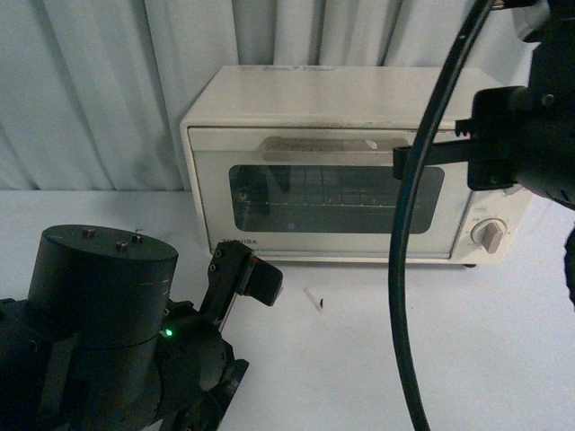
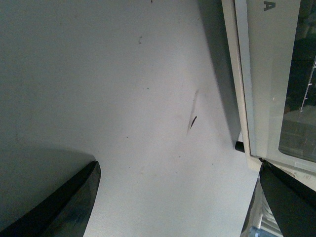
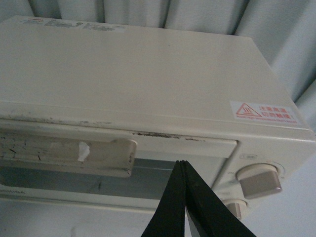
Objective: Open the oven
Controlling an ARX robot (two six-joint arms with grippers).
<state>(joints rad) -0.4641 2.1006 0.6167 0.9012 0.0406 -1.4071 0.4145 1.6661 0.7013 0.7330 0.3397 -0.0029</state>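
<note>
at the far left we see the left arm [image 1: 99, 305] low over the white table [image 1: 359, 377], its bulky black body filling the near corner. the left gripper [image 2: 178, 165] is spread wide, its two dark fingers [image 2: 69, 202] far apart with only bare tabletop between them, so it has hold of nothing. just to its right a short dark mark [image 1: 316, 301] lies on the table, in front of the oven. the oven [image 1: 296, 99] stands at the back of the table against the pale curtain [image 1: 90, 90]. it is cream-white, and its glass door [image 1: 337, 197] is closed. a flat bar handle [image 1: 323, 148] runs along the top of the door. the right gripper [image 3: 181, 165] points in from the right at handle height, its thin black fingers pressed together to a point and gripping nothing. the tip is just beside the handle's right end; we cannot tell whether it touches the door. a black cable [image 1: 395, 269] hangs down in front of the oven. furthest right sit two beige knobs [image 3: 259, 180], one above the other.
</note>
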